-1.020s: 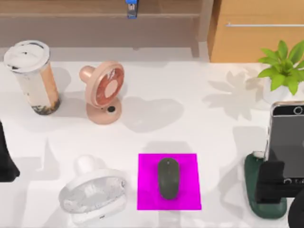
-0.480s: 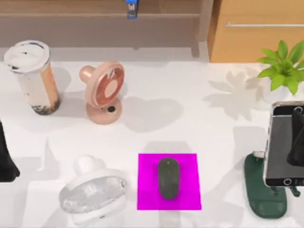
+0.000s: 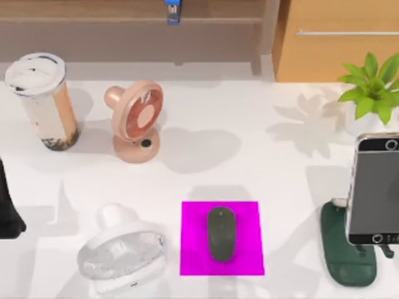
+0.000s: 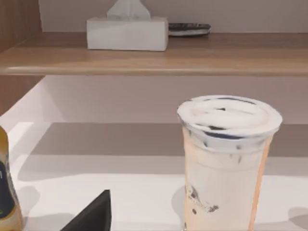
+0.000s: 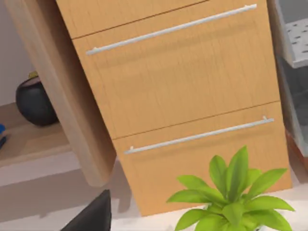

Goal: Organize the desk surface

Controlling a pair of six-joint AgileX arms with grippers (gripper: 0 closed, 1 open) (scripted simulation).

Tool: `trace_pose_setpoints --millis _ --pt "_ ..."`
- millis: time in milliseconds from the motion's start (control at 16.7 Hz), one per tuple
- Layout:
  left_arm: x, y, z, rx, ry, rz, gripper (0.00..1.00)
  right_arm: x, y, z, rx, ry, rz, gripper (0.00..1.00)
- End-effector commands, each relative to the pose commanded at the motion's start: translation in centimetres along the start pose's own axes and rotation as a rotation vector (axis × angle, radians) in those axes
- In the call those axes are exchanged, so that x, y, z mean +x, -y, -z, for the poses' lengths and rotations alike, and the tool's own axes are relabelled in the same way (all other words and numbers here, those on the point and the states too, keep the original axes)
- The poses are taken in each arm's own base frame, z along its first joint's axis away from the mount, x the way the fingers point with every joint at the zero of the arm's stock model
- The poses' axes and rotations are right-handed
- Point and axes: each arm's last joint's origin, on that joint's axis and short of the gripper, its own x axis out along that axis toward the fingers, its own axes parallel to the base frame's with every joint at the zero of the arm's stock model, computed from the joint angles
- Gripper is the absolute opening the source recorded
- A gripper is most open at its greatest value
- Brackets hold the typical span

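The bench [image 3: 249, 168] is rigid, smooth and likely slippery, not graspable itself, so its loose items get lifted; neither claw's state can be told.

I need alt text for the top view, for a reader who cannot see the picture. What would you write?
A white desk surface seen from above holds a dark grey computer mouse on a square magenta mat, a pink desk fan, a white desk fan, a lidded milk tea cup, a smartphone on a dark green stand, and a potted green plant. The left arm is at the left edge.
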Motion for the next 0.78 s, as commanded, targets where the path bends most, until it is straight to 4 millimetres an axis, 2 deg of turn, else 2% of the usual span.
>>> trace_pose_setpoints --millis 240,360,660,780 --pt "0.0 0.0 0.0 0.000 0.000 0.000 1.00 -0.5 1.5 0.4 -0.074 0.111 -0.013 1.00" --pt "0.0 0.0 0.0 0.000 0.000 0.000 1.00 -0.5 2.5 1.8 -0.129 0.131 -0.007 1.00" --pt "0.0 0.0 0.0 0.000 0.000 0.000 1.00 0.2 5.1 6.8 -0.257 0.078 0.034 1.00" --pt "0.0 0.0 0.0 0.000 0.000 0.000 1.00 0.3 5.6 7.7 -0.281 0.058 0.042 1.00"
